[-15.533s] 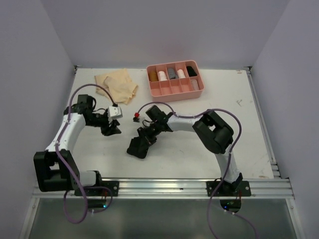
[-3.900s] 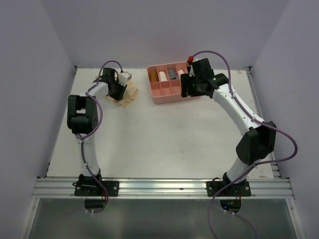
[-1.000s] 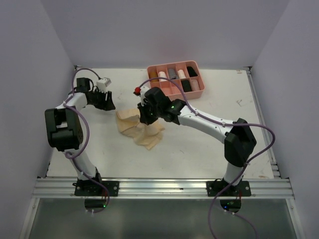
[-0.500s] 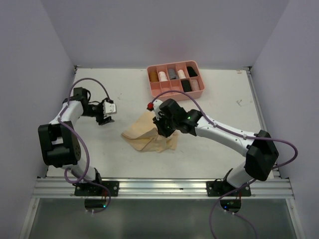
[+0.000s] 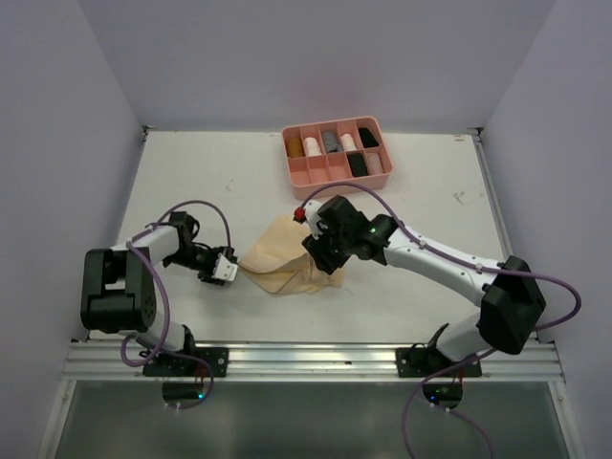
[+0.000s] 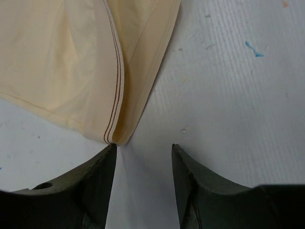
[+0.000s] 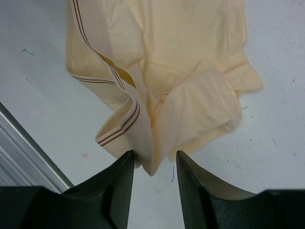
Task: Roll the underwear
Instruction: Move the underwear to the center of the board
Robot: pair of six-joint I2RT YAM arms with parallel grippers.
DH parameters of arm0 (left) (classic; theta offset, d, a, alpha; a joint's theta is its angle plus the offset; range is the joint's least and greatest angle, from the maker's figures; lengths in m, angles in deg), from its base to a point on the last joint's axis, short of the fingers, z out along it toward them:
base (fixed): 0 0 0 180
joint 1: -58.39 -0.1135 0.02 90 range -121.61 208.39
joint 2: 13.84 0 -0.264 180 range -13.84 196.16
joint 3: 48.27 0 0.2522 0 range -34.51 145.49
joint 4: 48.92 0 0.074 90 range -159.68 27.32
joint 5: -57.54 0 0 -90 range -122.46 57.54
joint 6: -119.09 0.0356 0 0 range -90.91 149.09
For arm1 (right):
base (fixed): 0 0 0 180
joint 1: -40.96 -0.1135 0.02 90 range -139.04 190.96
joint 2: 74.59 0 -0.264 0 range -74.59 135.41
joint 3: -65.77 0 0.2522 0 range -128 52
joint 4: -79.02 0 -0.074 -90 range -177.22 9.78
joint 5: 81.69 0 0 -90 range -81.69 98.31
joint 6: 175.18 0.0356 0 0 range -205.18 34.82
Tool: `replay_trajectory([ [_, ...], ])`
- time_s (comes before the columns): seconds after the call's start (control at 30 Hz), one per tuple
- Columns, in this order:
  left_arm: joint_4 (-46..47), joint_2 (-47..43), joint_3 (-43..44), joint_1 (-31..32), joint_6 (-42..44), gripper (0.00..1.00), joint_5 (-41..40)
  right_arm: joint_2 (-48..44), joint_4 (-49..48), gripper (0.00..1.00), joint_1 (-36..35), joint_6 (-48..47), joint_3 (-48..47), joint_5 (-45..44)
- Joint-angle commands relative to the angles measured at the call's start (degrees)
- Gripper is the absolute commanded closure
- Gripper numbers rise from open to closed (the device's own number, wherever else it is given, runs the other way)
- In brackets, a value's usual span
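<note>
On the table point(image 5: 191, 182), near half, the tan underwear point(image 5: 279, 260) lies crumpled, not flat, with folds bunched on its right side. Right gripper point(image 7: 155, 160) has its jaws parted and a seam fold sits between the tips, unpinched as far as I can tell. Left gripper point(image 6: 143, 151) is also parted, with bare surface between its tips and the hem corner just touching one finger. Risks: rolling from this bunched state likely gives a loose, lopsided roll. If the left closes here it probably grabs nothing — the corner sits off-centre.

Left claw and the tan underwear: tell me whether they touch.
Cannot tell. In the left wrist view the tan underwear ends right at a fingertip of the left claw; contact or a sliver of gap is unclear.
</note>
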Motion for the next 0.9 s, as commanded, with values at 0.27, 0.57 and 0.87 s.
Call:
replay_trajectory([
  [0.27,15.7,-2.1,-4.5,5.5,43.6,0.56,-1.4,-6.8,2.5,0.58,1.4,4.7,3.9,0.4],
  [0.57,6.4,2.5,13.1,5.0,16.3,0.50,1.0,-4.9,0.7,0.65,1.4,24.2,5.5,-0.4],
  [0.87,-12.7,8.8,25.3,2.6,-13.5,0.43,4.5,-6.8,4.5,0.56,1.5,40.3,10.8,-2.8],
])
